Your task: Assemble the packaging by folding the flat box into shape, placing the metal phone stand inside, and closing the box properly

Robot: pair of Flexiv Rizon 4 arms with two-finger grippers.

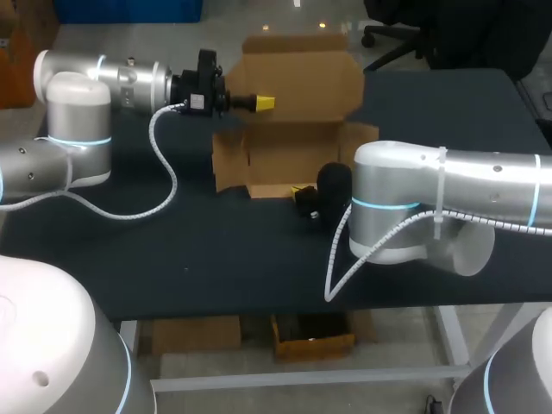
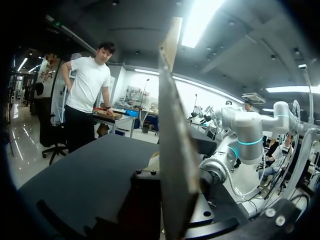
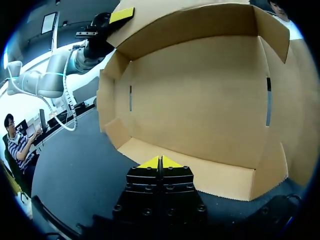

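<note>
Right gripper [image 3: 160, 162] nearest: tips pressed together, nothing between, against outside of front wall [image 3: 200, 172]. Box [image 1: 293, 159] open, part folded, mid-table [image 1: 172, 259]. Far side: left gripper [image 1: 264, 103] clamped on raised rear flap [image 1: 297, 73].

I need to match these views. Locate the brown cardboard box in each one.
Head view: brown cardboard box at the table's far middle, lid flap held by left gripper.
Left wrist view: only that flap, edge-on, in its own gripper.
Right wrist view: open interior fills the space ahead of right gripper.
Shared landmark: the raised flap.
</note>
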